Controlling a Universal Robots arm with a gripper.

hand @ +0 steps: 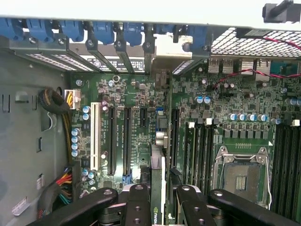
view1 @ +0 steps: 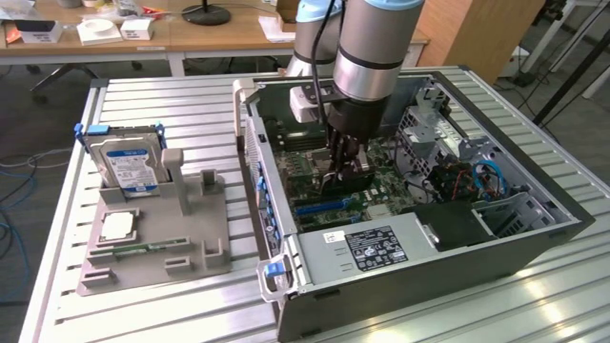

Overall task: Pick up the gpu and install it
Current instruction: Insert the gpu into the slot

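The gpu (hand: 157, 165) shows edge-on in the wrist view, a thin green and black card with a logo near my fingers. My gripper (hand: 161, 190) is shut on it, one black finger (hand: 139, 200) on each side. It hangs upright over the motherboard (hand: 136, 94), between two long black slots (hand: 127, 141) (hand: 175, 136); whether it touches a slot I cannot tell. In the exterior view my gripper (view1: 345, 166) reaches down into the open computer case (view1: 533, 236), with the dark gpu (view1: 351, 180) below it.
A grey parts holder (view1: 191, 250) on the exterior view's left carries a hard drive (view1: 128, 164), a processor chip (view1: 116, 225) and a memory stick (view1: 143, 249). Inside the case are a power supply (view1: 372, 246), drive cage (view1: 429, 128), an open CPU socket (hand: 241, 176) and cable bundles (hand: 54, 101).
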